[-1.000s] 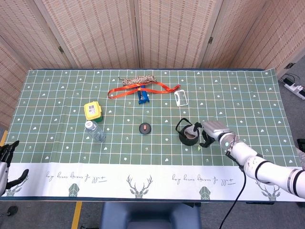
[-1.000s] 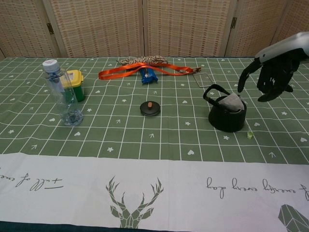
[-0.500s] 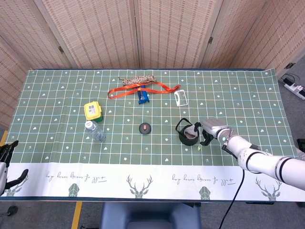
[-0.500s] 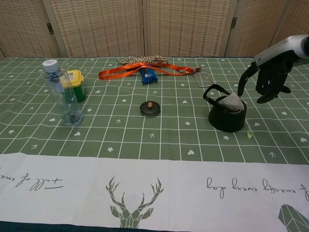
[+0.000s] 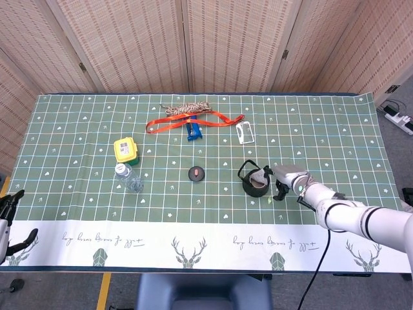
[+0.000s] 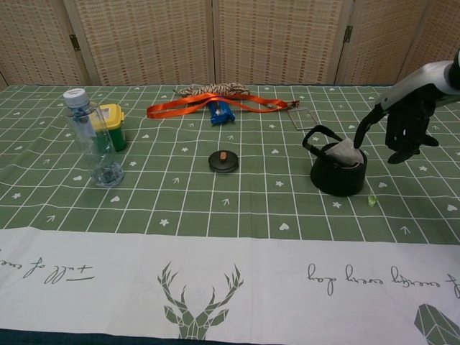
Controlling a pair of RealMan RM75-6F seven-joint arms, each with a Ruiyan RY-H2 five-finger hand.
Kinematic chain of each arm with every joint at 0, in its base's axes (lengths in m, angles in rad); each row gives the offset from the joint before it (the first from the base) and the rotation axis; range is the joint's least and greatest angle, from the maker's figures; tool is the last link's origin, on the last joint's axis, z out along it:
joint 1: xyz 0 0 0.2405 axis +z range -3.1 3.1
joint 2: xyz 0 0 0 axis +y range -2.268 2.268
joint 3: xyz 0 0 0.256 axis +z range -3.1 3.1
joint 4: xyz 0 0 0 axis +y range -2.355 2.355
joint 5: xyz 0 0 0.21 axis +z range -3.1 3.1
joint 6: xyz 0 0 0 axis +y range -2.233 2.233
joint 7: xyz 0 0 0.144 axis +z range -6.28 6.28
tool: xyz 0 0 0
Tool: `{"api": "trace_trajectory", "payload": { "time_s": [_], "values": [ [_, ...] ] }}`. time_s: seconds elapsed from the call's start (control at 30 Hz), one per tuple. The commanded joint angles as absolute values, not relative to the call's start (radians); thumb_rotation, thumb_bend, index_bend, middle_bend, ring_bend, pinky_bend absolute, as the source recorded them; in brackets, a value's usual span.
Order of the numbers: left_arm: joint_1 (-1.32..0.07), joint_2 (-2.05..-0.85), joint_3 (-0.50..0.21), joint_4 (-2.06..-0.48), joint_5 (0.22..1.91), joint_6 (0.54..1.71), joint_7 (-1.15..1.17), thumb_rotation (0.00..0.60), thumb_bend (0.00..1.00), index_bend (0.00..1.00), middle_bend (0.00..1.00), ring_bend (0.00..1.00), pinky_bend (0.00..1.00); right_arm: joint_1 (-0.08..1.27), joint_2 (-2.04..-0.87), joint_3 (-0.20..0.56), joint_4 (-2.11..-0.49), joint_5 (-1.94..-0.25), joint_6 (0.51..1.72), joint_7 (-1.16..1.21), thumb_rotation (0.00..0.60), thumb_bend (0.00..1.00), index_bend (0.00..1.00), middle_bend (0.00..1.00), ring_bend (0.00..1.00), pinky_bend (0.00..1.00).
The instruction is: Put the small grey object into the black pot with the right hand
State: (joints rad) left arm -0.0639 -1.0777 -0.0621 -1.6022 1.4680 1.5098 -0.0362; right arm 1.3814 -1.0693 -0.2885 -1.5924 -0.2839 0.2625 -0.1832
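Chest view | right hand [image 6: 405,128] empty, fingers spread beside round black pot [image 6: 338,172] | crumpled grey object [image 6: 346,152] inside

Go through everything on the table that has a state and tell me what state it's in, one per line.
black pot: upright, lid off, small grey object in its mouth.
pot lid: lying on the cloth, apart from the pot.
water bottle: upright, capped.
yellow box: closed.
right hand: holding nothing, fingers pointing down beside the pot.
left hand: holding nothing.
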Motion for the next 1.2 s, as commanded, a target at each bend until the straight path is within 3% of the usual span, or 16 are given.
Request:
{"api": "trace_trajectory", "payload": {
  "time_s": [0.03, 0.43, 0.97, 1.2],
  "values": [
    [-0.063, -1.077, -0.062, -1.603, 1.469, 1.511, -0.039, 0.6, 0.27, 0.03, 0.13, 0.08, 0.09, 1.397, -1.086, -0.31, -1.581, -0.303, 0.263, -0.158, 0.6, 0.37, 0.16, 0.76, 0.58, 0.64],
    [-0.062, -1.075, -0.063, -1.6, 1.471, 1.515, -0.051, 0.6, 0.27, 0.03, 0.13, 0.08, 0.09, 1.426, -1.155, -0.363, -1.512, -0.351, 0.241, -0.061, 0.6, 0.37, 0.16, 0.76, 0.57, 0.64],
    [-0.059, -1.07, -0.065, -1.598, 1.476, 1.524, -0.069, 0.6, 0.27, 0.03, 0.13, 0.08, 0.09, 1.432, -1.257, -0.368, -1.397, -0.439, 0.183, 0.051, 0.6, 0.37, 0.16, 0.76, 0.57, 0.64],
    [-0.056, -1.068, -0.066, -1.593, 1.479, 1.531, -0.079, 0.6, 0.27, 0.03, 0.14, 0.08, 0.09, 1.445, -1.166, -0.371, -1.498, -0.488, 0.237, 0.085, 0.6, 0.37, 0.16, 0.76, 0.57, 0.64]
  ]
}}
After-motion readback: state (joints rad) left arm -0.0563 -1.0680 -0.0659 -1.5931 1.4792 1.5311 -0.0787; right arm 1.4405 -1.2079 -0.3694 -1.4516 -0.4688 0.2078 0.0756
